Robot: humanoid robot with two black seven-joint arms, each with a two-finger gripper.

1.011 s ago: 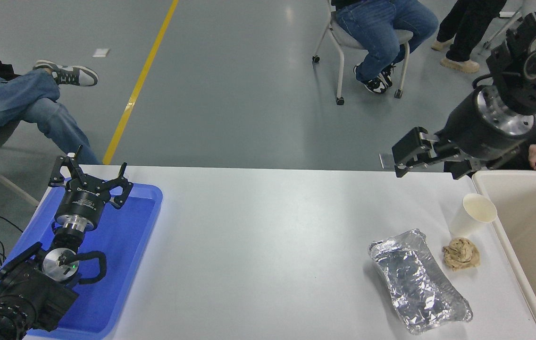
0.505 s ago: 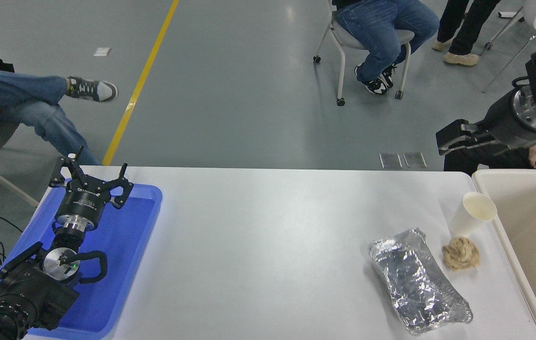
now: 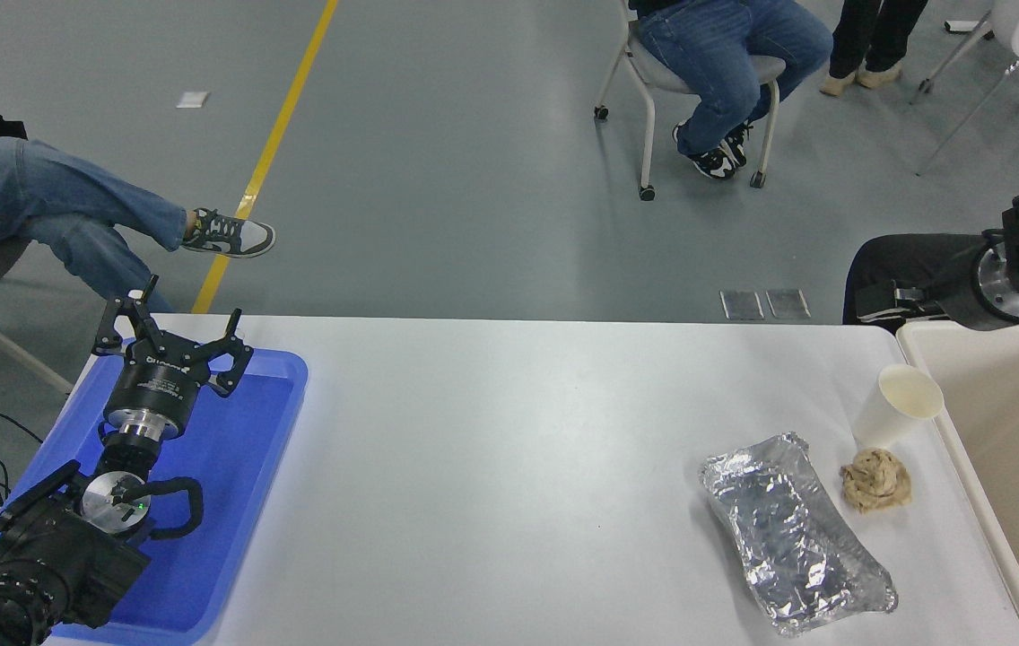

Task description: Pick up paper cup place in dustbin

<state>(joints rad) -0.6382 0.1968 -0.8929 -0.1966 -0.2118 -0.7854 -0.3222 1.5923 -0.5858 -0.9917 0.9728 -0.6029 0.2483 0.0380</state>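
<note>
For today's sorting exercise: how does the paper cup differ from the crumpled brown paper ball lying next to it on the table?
The paper cup is smooth and white, while the paper ball is brown and wrinkled. The cup keeps a tapered shape with an open round mouth; the ball is a squashed lump with no opening. The cup stands taller, the ball sits low. Both rest on the white table, close to the dustbin.

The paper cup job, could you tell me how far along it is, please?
Nothing looks done yet: the paper cup stands upright on the table, beside the dustbin, not in it. In hand: the right gripper is beyond the table's far right corner, holding nothing; the left gripper sits open over the blue tray. Left: reach, grasp, lift, release into the dustbin.
</note>
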